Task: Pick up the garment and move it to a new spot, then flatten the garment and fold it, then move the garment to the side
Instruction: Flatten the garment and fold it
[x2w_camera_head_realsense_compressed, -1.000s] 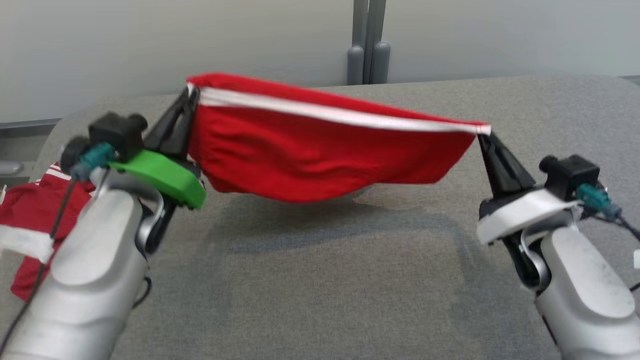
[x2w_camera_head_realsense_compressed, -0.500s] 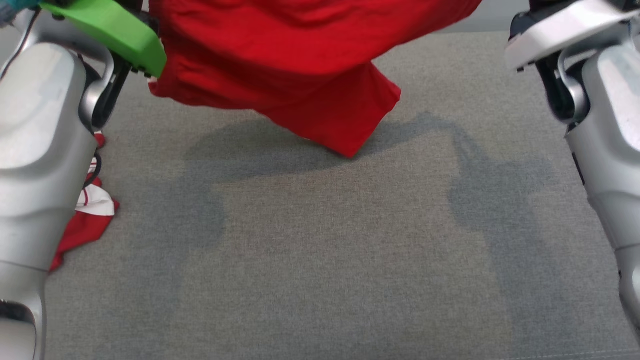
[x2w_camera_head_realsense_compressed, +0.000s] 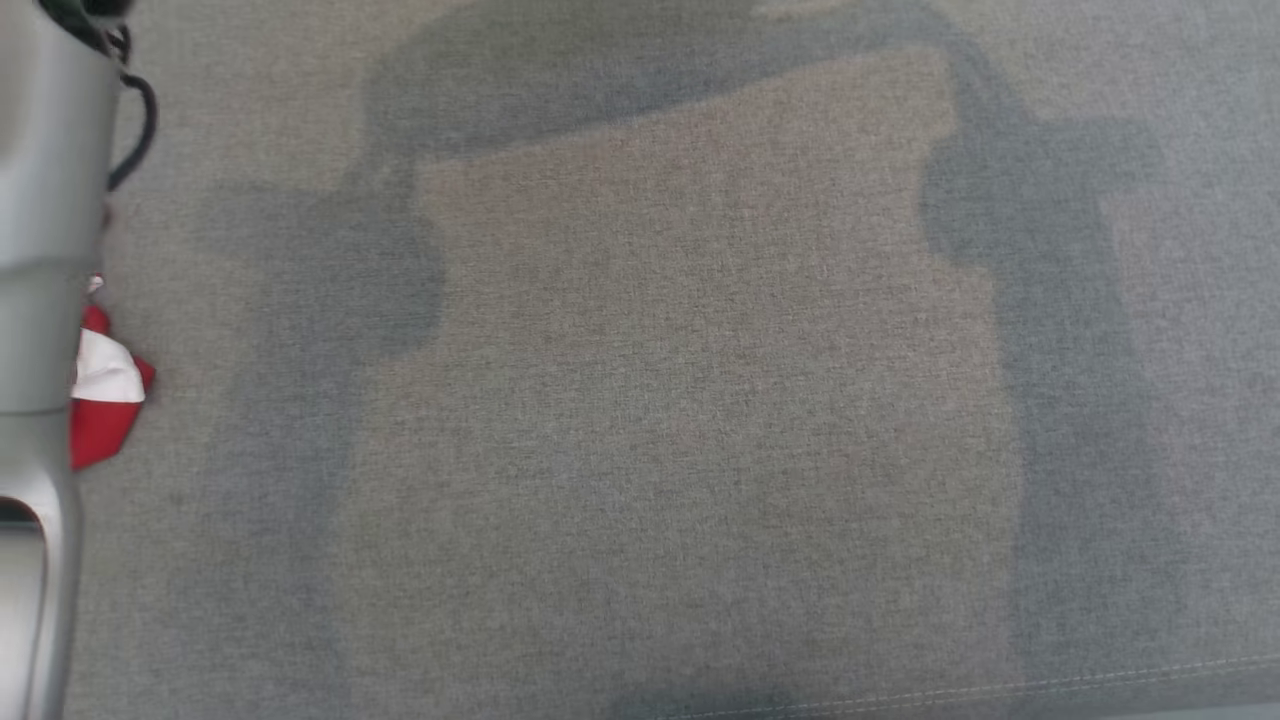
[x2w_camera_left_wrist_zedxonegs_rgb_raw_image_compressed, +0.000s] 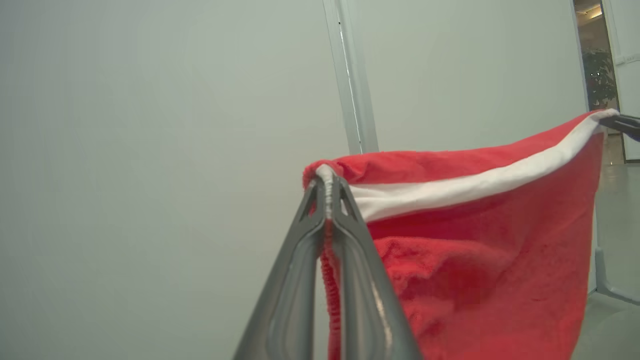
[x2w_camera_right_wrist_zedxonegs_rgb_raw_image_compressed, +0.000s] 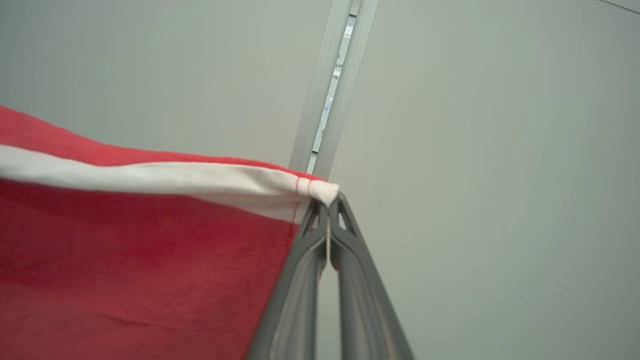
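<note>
Head view: the camera has tipped down hard versus a second ago, so don't read the shift as things moving. Now it's the grey fabric table (x2w_camera_head_realsense_compressed: 680, 400), the pale left forearm (x2w_camera_head_realsense_compressed: 40, 250) along the 9 o'clock edge, and a second red-and-white cloth (x2w_camera_head_realsense_compressed: 105, 400) lying beside it. A broad shadow (x2w_camera_head_realsense_compressed: 640, 90) crosses 12 o'clock with two arm-shaped legs running toward 7 and 5; it reads as cloth strung between raised arms. A second ago the garment (x2w_camera_left_wrist_zedxonegs_rgb_raw_image_compressed: 490, 260) sagged low over the table between the two arms. Half a second ago it hung across the top of this view with a corner dangling. Left wrist view: the left claw (x2w_camera_left_wrist_zedxonegs_rgb_raw_image_compressed: 327, 182) is pinched tight on one corner of the white band (x2w_camera_left_wrist_zedxonegs_rgb_raw_image_compressed: 475, 185), fingers aimed at bare wall (x2w_camera_left_wrist_zedxonegs_rgb_raw_image_compressed: 150, 150). The garment runs off to 3 o'clock, where the right claw (x2w_camera_left_wrist_zedxonegs_rgb_raw_image_compressed: 620, 121) tip grips the far corner; the band is nearly taut and the rest hangs below it. Right wrist view: the right claw is clamped shut on the stitched end of the band, the garment spreads toward 9 o'clock, and a partition post (x2w_camera_right_wrist_zedxonegs_rgb_raw_image_compressed: 330, 75) stands behind. My read: pick-up is done, and the garment is airborne by both top corners, clear of the table. Next should be laying it down at the new spot for flattening; fold and side move not started.
</note>
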